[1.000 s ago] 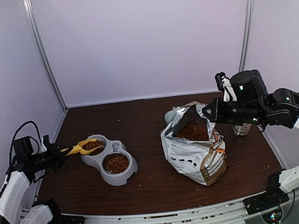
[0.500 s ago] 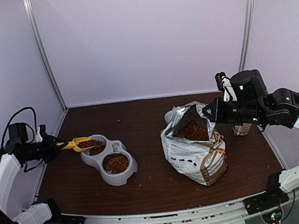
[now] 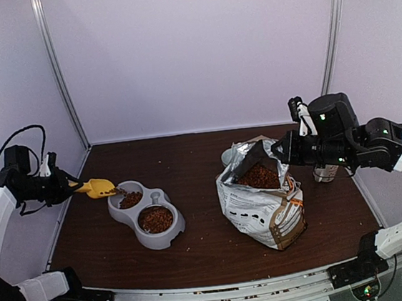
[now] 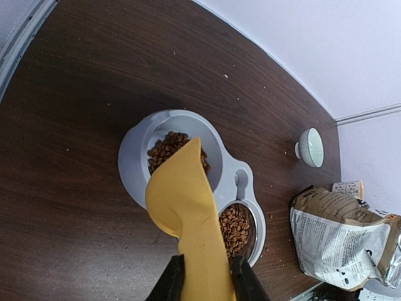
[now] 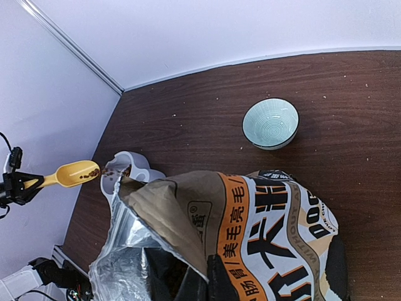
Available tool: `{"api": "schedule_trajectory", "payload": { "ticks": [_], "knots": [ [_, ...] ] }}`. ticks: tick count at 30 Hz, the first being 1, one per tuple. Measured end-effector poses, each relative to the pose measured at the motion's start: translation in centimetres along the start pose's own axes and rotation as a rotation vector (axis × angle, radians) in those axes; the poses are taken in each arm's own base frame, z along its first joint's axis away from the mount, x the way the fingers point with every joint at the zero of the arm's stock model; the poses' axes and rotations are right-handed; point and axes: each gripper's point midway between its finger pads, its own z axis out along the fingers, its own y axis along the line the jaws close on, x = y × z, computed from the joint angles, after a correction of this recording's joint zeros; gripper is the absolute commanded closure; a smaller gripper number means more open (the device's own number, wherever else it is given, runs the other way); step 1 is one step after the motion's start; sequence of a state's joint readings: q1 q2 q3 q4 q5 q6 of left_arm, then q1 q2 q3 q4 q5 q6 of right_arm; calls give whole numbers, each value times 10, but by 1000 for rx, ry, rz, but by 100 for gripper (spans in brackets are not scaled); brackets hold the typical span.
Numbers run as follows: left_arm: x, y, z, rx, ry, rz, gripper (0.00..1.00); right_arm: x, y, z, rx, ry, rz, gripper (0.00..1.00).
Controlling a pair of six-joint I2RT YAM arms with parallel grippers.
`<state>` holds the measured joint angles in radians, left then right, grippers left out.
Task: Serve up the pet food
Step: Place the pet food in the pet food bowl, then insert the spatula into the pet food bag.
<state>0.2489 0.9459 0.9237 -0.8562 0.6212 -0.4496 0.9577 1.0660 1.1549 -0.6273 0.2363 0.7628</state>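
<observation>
Broadly, on the tabletop (image 3: pixel 198 255): my right tool (image 5: pixel 197 279) pinches the rim of the open, crinkly bag (image 3: pixel 265 212). A two-well feeder (image 3: pixel 164 197) sits well to its left, and a small bowl (image 5: pixel 270 123) behind the bag obstructs nothing. My left tool (image 4: pixel 207 282) clamps the handle of the scoop (image 3: pixel 98 187), tipped over the far well. Pet food (image 3: pixel 156 218), light, loose and spill-prone, lies in both wells and the bag; I'd move it only by scoop.
</observation>
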Motion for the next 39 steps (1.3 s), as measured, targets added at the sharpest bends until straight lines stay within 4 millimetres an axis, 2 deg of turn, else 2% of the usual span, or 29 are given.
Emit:
{"api": "schedule_trajectory", "payload": {
  "ticks": [6,15,21,24,30,35,39],
  "knots": [
    [-1,-16,2,-54,45,113,100,0,0,0,0,0,0,100],
    [3,-8,7,-142,74,149,100,0,0,0,0,0,0,100],
    [0,-19,-1,-121,58,164,100,2,3,0,-16,10,-18,100],
    [-3,-40,-11,-66,32,188,100,3,6,1,-28,18,-35,100],
    [1,-118,-39,168,16,299,100,5,17,4,-57,45,-80,100],
    [31,-185,-57,403,67,390,100,12,29,10,-80,78,-119,100],
    [56,-228,-77,540,103,468,100,18,38,11,-100,99,-142,100]
  ]
}}
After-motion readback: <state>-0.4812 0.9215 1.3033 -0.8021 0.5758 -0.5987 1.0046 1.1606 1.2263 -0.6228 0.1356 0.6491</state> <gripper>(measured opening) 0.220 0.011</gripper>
